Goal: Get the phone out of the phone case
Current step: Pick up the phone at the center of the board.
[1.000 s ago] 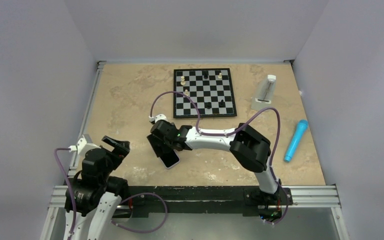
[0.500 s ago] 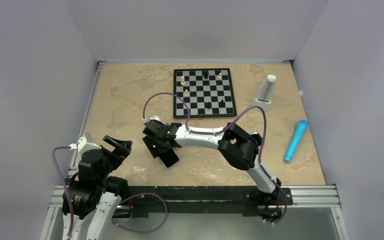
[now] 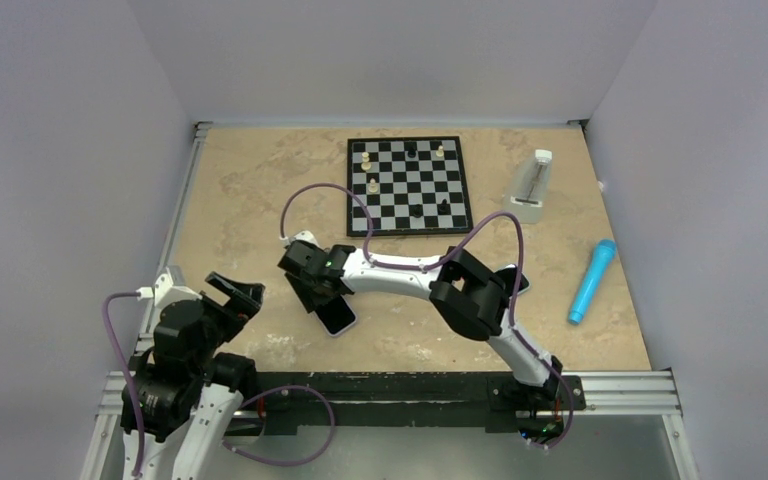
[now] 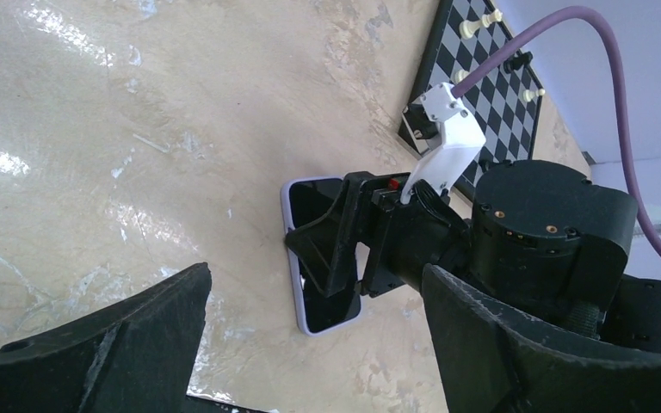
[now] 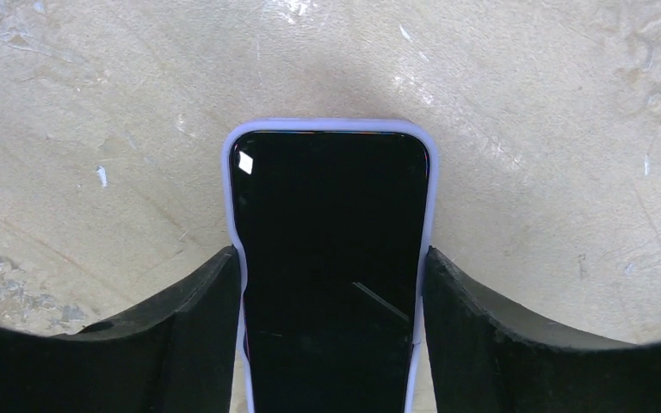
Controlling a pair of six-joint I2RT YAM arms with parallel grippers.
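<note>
Cased phone pinched flat on the table

Nearest, at 8 o'clock, the left gripper (image 3: 234, 290) hangs with its fingers spread wide. Beside it, around 7 o'clock on the table (image 3: 250, 200), the phone (image 5: 331, 198) lies face up, its screen black and glossy, in a lilac case (image 5: 327, 126). The right gripper (image 5: 333, 258) pinches the case's long sides. The phone's near end runs out of the wrist view, and from above the gripper covers part of it. The chessboard (image 3: 410, 185) is at 12.
</note>
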